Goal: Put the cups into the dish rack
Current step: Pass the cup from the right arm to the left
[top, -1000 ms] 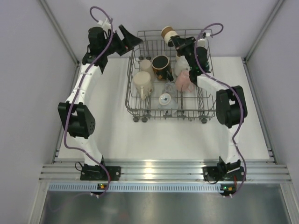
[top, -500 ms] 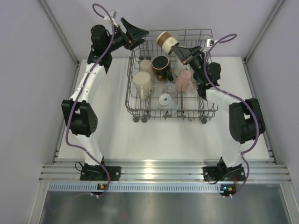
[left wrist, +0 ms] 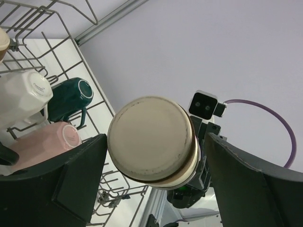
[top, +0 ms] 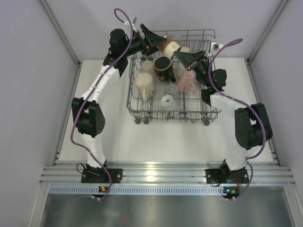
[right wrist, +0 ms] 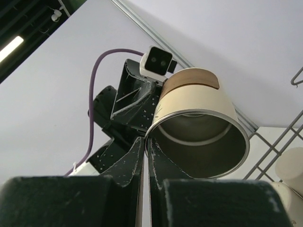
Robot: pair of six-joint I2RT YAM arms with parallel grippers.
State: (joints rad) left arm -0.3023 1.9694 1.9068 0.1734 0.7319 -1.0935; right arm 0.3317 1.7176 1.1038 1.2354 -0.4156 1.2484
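Left arm (top: 102, 82) and right arm (top: 226, 101) stretch far; left fingers (left wrist: 57, 179) spread, right fingers (right wrist: 124, 165) pinched.

Probably a robotics lab cell: white table (top: 118, 137), plain grey enclosure walls (top: 28, 94), aluminium rail (top: 161, 172) with left arm (top: 87, 118) and right arm (top: 251, 125) bolted on.

The top camera looks steeply down from afar on the whole dish rack (top: 130, 97). Both wrist cameras, close in, face each other across the brown-banded cup (left wrist: 151, 142): base versus mouth.
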